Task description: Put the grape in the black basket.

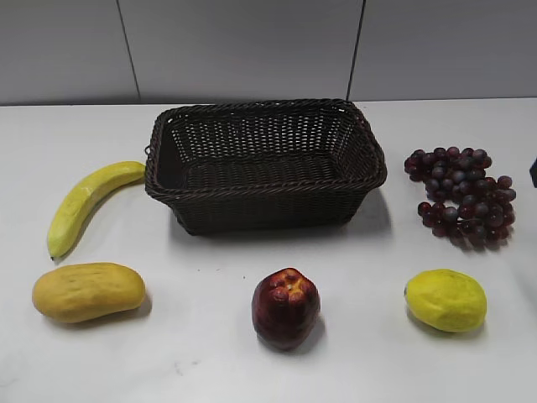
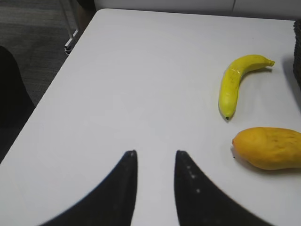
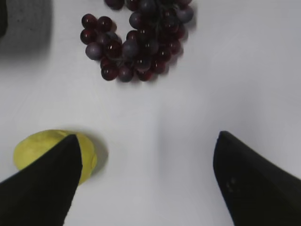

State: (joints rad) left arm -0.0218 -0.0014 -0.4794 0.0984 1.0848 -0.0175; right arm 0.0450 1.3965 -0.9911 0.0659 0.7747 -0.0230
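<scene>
Both sets of fingers empty — right fingers [image 3: 225,179] wide near the grape [image 3: 141,42], left fingers [image 2: 193,188] narrow.

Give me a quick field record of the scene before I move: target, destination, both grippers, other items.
target: grape, on the table right of the basket, untouched
destination: black basket, centre back, nothing visible inside
right gripper: jaws wide apart, empty, above the table short of the grape; lemon partly behind one jaw
left gripper: jaws slightly apart, empty, over bare table
other items: banana and mango on the left, dark red fruit front centre
task state: grape not yet in basket
</scene>
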